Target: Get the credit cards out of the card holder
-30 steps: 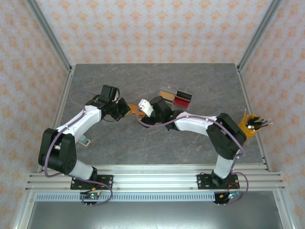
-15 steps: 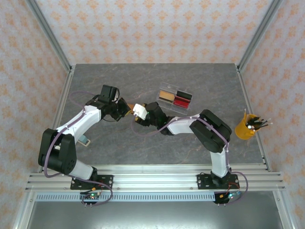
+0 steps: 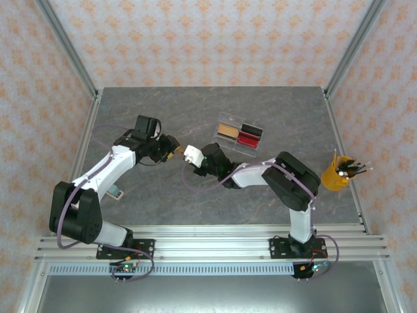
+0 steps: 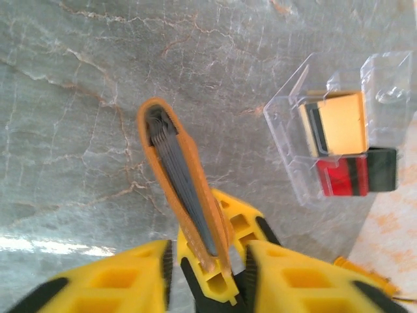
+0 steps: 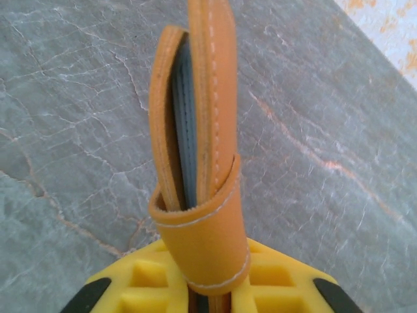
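In the last second my right tool, already at the card holder (image 5: 218,85), had closed on it. That tool was now clenched on the holder's strapped end. The orange leaves ran straight out ahead of its fingers, with the worktop (image 5: 78,130) behind them.

My left tool (image 4: 210,261) had barely shifted. The holder still ran out from between its fingers, with the open mouth at the end farthest from it. More yellow crowded that gap, so I could not tell whether the left was pinching the holder or only flanking it.

The credit cards (image 4: 186,179) were all still inside, their grey edges packed between the leaves. None stood proud of the mouth.

I judged that the holder was now secured but no card had been drawn. One tool would have to let go and take the card edges at the mouth. The clear case (image 4: 339,130) lay to the right of the left tool, well apart.
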